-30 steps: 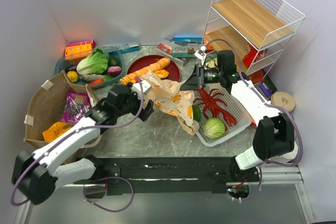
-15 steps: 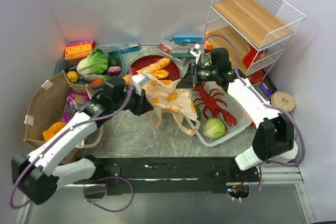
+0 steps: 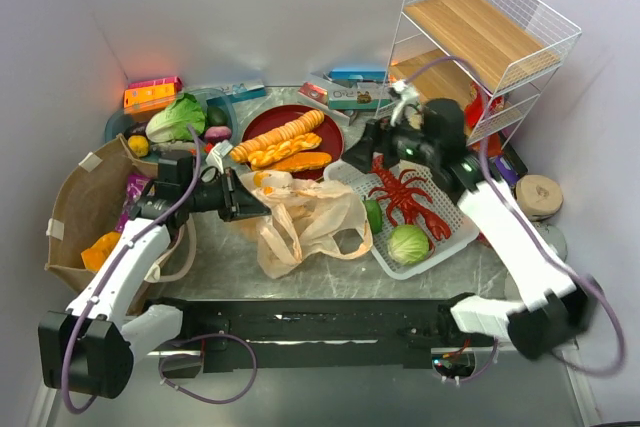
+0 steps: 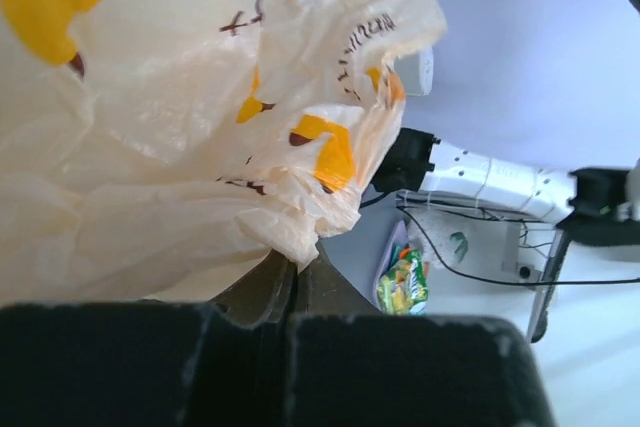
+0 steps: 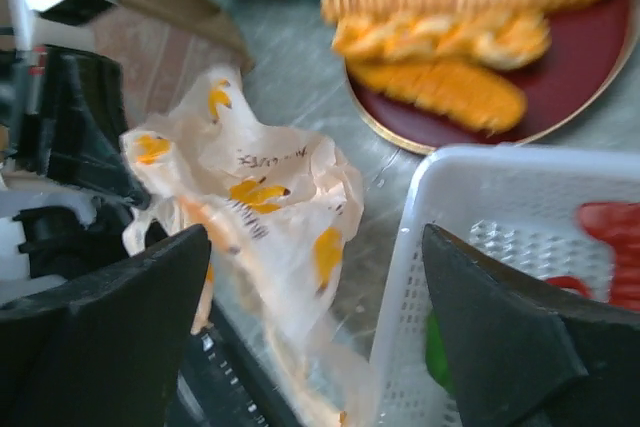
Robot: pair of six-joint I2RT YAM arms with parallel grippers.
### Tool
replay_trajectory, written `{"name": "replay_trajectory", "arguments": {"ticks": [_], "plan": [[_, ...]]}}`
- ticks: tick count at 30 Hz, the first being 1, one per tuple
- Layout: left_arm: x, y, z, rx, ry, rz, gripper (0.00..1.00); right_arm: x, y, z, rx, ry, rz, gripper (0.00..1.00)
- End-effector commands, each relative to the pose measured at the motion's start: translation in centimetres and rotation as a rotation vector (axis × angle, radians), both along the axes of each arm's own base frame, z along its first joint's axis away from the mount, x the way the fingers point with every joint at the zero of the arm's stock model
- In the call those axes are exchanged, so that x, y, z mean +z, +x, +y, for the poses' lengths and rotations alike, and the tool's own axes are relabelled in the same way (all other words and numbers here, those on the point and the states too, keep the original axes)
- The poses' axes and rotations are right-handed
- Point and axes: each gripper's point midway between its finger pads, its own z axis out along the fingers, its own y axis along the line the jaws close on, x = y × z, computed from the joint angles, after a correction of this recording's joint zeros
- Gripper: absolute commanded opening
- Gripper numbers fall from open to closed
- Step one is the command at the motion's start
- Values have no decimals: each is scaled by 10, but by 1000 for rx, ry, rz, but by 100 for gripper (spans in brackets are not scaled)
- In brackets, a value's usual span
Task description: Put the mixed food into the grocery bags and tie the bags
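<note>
Tan crinkly plastic bag [image 3: 310,225] with orange marks lies slumped at the middle of the counter [image 3: 230,269], its left edge pinched in the left jaws, closed tight on it; the brown paper bag [image 3: 70,212] stands at the counter's left edge with a purple packet [image 3: 131,190] and an orange packet [image 3: 102,249] inside. Just right of the plastic bag a white basket [image 3: 447,232] holds a pale-green cabbage [image 3: 408,244], and over the basket's far-left corner the right jaws hang wide open, empty.
</note>
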Motion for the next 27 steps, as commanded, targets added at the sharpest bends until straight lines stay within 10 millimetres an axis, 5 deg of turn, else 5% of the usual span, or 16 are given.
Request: {"name": "replay_trajectory", "arguments": {"ticks": [1,6,12,17,24,27], "plan": [[21,0,3,10,-64,47,1,58,-34,2,-35,-24,-270,82],[4,5,8,58,-52,108,1,19,-68,48,108,-9,-164,57],[-2,4,11,76,-57,126,1,-48,-85,94,218,-30,1,47],[-2,0,10,68,-75,131,1,-73,-66,118,193,-39,23,44],[2,-4,8,48,-113,131,1,-82,-33,154,156,-13,52,45],[12,-5,6,28,-147,120,1,-105,-19,170,139,-32,116,46]]}}
